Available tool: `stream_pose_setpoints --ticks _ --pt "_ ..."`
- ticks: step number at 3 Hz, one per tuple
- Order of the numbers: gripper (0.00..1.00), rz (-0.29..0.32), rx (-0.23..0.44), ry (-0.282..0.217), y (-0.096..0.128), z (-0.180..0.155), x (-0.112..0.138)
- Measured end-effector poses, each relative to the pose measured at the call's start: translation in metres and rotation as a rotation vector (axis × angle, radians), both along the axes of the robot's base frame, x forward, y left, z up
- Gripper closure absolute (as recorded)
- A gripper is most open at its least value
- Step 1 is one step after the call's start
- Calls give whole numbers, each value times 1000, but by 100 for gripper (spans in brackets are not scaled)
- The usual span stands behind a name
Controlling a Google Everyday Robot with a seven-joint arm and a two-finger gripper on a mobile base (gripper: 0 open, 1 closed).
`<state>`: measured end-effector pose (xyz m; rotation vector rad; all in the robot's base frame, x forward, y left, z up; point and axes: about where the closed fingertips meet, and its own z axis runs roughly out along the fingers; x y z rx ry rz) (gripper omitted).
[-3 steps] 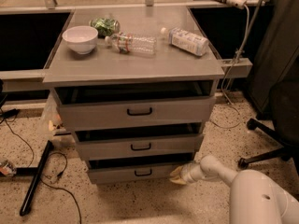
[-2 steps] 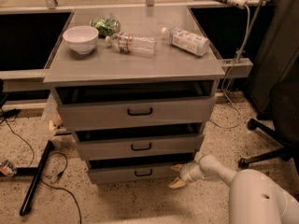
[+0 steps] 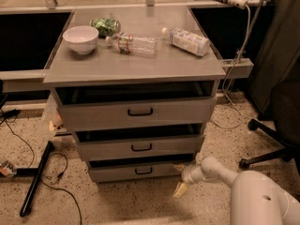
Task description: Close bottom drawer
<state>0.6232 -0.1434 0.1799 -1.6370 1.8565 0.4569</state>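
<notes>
The bottom drawer [image 3: 126,172] is the lowest, narrowest grey front of the grey cabinet [image 3: 136,64], with a small black handle [image 3: 143,170]. It stands pulled out a little, with a dark gap above it. My gripper [image 3: 179,179] is low near the floor at the drawer front's right end, on a white arm [image 3: 220,171] coming from the lower right. Its two yellowish fingertips [image 3: 178,190] are spread apart and hold nothing. The upper fingertip is at the drawer's right corner; I cannot tell whether it touches.
The middle [image 3: 140,146] and top [image 3: 138,112] drawers also stand slightly out. On the cabinet top are a white bowl [image 3: 80,38], a green bag [image 3: 106,25] and two plastic bottles [image 3: 132,43] [image 3: 186,40]. An office chair base [image 3: 267,142] stands right. Cables and a black bar [image 3: 35,179] lie left.
My gripper has opened wide. My gripper stays by the right end of the bottom drawer, and the drawer front has moved in a little.
</notes>
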Motion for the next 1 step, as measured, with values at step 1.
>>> stream_pose_setpoints --ticks 1 --pt "0 0 0 0 0 0 0"
